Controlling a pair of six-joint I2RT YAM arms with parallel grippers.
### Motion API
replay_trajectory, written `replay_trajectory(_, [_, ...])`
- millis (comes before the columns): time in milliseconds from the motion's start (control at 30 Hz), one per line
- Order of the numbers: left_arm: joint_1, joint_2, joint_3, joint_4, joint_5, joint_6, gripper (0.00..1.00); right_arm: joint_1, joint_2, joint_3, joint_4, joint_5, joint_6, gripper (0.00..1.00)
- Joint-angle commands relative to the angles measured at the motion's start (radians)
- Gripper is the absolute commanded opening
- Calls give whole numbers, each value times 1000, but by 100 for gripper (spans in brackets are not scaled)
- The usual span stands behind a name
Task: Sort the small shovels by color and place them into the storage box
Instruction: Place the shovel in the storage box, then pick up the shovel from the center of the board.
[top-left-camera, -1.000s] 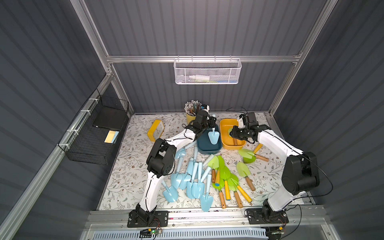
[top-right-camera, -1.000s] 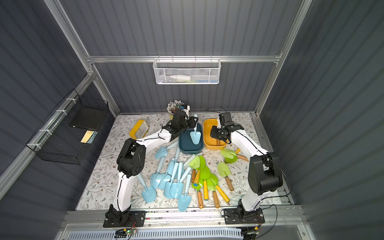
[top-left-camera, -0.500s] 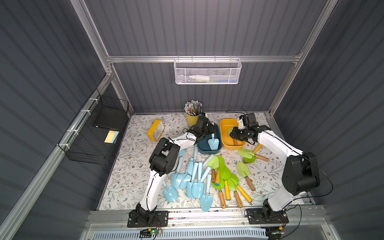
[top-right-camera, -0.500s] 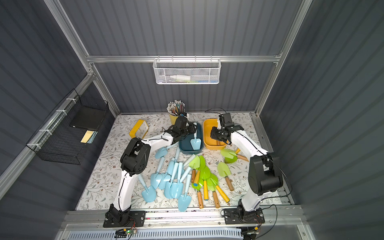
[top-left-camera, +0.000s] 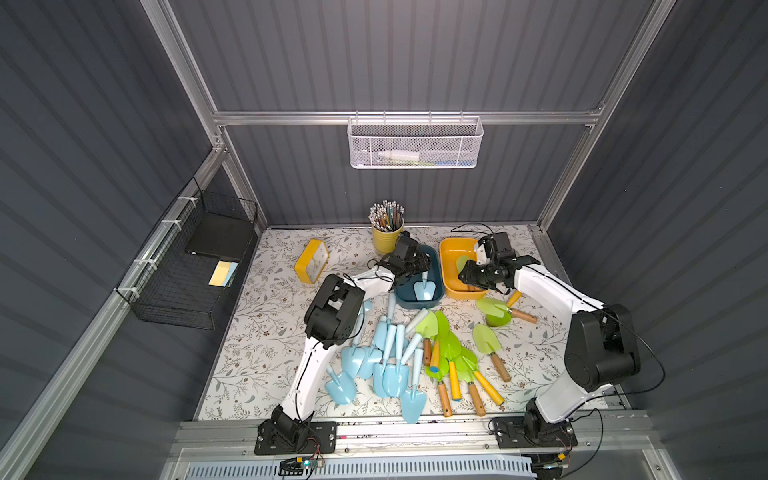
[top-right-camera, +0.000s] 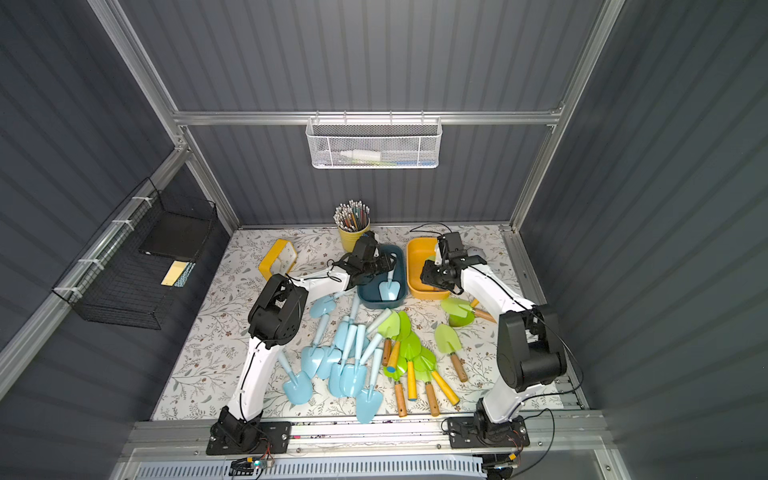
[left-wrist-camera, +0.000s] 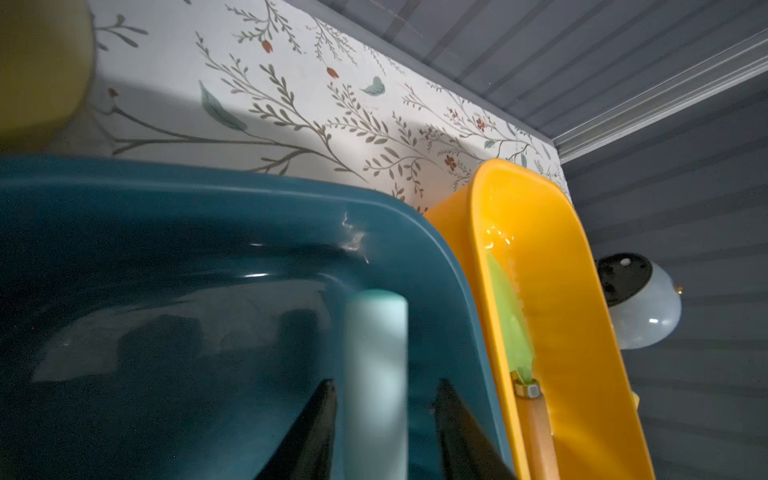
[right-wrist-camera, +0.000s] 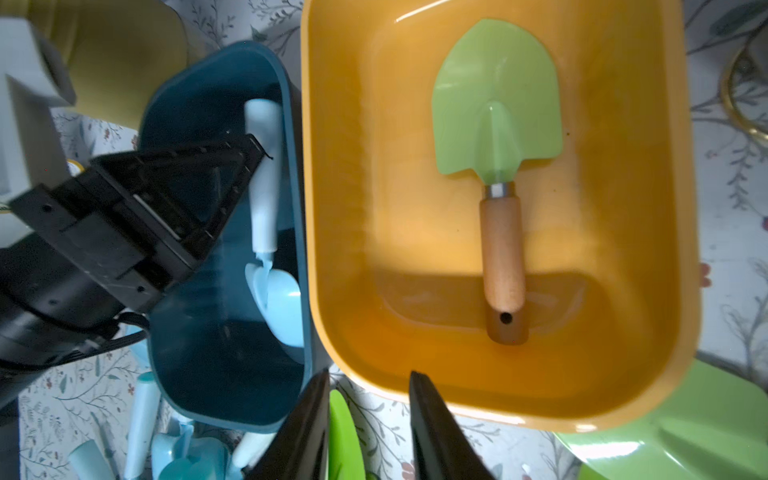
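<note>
A pale blue shovel (top-left-camera: 424, 289) (right-wrist-camera: 266, 249) lies in the teal storage box (top-left-camera: 436, 266) (top-right-camera: 401, 259), blade toward the front. My left gripper (top-left-camera: 422, 266) (left-wrist-camera: 386, 388) hangs over that box, open, with the shovel's handle (left-wrist-camera: 376, 353) loose between the jaws. A green shovel (right-wrist-camera: 496, 108) (top-left-camera: 462, 262) with a wooden handle lies flat in the yellow storage box (top-left-camera: 446, 266) (right-wrist-camera: 332, 208). Over that box's near rim my right gripper (top-left-camera: 463, 276) (right-wrist-camera: 370, 382) is open with nothing between its fingers. Several blue shovels (top-left-camera: 390, 353) and green shovels (top-left-camera: 449, 353) lie loose in front of the boxes.
A yellow cup of pencils (top-left-camera: 386, 237) stands just behind the left gripper. A yellow-framed object (top-left-camera: 311, 259) stands on the mat at the left. Two more green shovels (top-left-camera: 494, 309) lie under the right forearm. A black wire basket (top-left-camera: 187, 266) hangs on the left wall.
My left gripper came down with the blue shovel into the teal box and opened its jaws. The right gripper's jaws also opened over the yellow box.
</note>
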Motion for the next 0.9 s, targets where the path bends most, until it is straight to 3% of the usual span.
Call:
replay_trajectory(0, [2, 1, 52, -25, -22, 18, 53, -6, -52, -32, -7, 47, 19, 39])
replay_trajectory(300, [1, -157, 50, 76, -94, 72, 56, -18, -220, -154, -103, 104, 71, 41])
replay_trajectory(567, [-2, -266, -35, 102, -203, 130, 58, -18, -421, -365, -258, 48, 233, 47])
replay_trajectory(867, [-2, -283, -106, 118, -177, 128, 58, -14, -483, -494, -333, -3, 336, 49])
